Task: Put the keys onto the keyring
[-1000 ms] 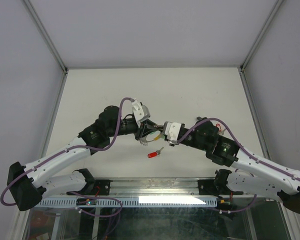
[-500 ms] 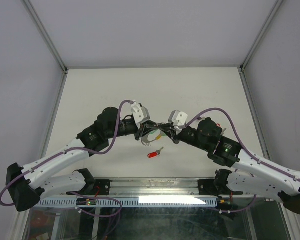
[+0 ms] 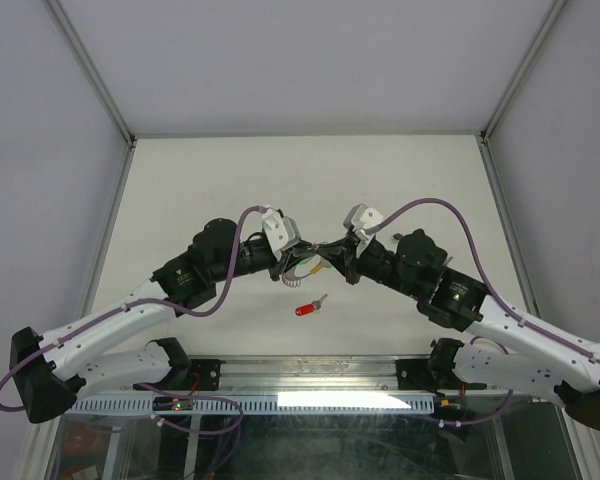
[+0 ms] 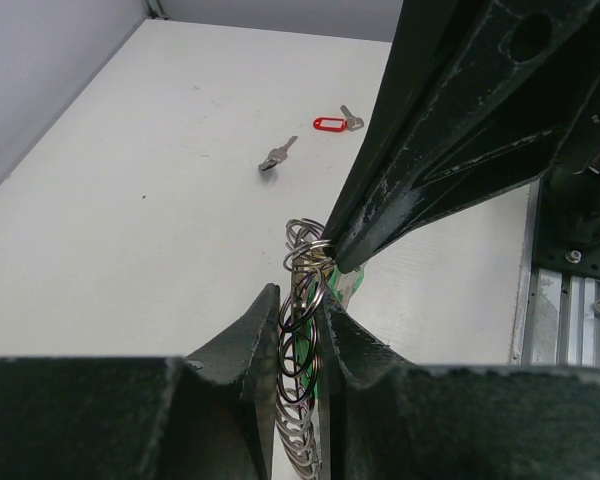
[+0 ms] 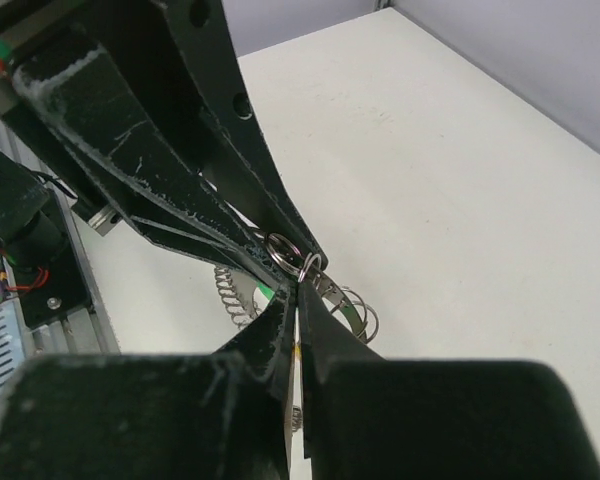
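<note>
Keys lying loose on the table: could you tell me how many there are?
3. Two red-tagged keys lie on the table, and an untagged silver key lies to the left of one in the left wrist view. More may be hidden at the keyring.

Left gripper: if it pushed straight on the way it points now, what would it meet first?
Most likely the right gripper, whose tips sit just ahead, at the keyring that the left gripper pinches. The gap looks very short, though depth is unclear.
</note>
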Controlling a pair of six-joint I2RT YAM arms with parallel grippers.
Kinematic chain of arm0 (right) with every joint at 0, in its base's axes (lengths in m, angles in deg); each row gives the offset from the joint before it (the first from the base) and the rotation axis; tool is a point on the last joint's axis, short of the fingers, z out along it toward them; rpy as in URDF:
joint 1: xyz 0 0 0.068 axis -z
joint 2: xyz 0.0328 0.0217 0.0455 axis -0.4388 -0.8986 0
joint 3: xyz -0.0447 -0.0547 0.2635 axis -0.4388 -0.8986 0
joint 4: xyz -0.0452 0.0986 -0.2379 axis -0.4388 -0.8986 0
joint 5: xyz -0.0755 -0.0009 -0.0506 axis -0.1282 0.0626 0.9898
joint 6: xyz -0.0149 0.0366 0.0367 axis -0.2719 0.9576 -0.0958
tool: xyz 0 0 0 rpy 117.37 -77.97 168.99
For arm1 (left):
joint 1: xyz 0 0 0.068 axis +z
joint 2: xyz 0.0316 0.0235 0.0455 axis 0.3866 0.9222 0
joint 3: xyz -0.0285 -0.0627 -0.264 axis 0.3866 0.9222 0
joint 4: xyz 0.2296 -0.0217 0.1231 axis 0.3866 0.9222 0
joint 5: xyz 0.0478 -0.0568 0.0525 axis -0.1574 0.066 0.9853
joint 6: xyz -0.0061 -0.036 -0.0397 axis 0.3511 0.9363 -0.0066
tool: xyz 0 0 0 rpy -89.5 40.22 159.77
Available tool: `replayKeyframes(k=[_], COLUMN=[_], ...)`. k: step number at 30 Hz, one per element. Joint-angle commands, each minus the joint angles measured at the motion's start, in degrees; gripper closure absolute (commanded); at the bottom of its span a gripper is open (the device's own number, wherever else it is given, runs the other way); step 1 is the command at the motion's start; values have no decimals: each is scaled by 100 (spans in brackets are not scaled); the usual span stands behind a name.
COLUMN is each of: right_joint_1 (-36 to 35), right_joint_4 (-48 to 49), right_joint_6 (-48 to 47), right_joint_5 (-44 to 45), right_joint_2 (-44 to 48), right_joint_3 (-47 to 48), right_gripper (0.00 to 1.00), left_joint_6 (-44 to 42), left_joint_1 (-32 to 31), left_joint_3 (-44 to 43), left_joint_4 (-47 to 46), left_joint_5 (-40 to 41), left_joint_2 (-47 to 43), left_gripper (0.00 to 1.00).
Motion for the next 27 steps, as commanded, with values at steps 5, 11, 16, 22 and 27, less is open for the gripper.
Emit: replayKeyframes(k=[5,11,16,22,27], right_joint_1=[223,601,918,1213,1516], right_joint_4=[-262,-553,-939,-1464,-1958], right_joint_6=[924,1506,1916,2283,2575], right_joint_5=[-155,-589,-967,-1366,-1650], right_joint_2=[-40,-158,-355,-713,-1006], right_joint_3=[703,1001,1397,1926,2348], right_gripper=[100,100,100,100,100], left_joint_6=[-402,-629,-844,-1154,-1429], left_joint_1=[-112,-310,-444,-554,-629], left_joint_3=[-285,-364,-413,-484,-502], left_joint_4=[-60,41,71,172,227], left_joint_5=[888,1278,1550,1748,1931], left_joint_2=[-114,-96,-101,-49,-44], left_gripper=[100,100,100,100,100])
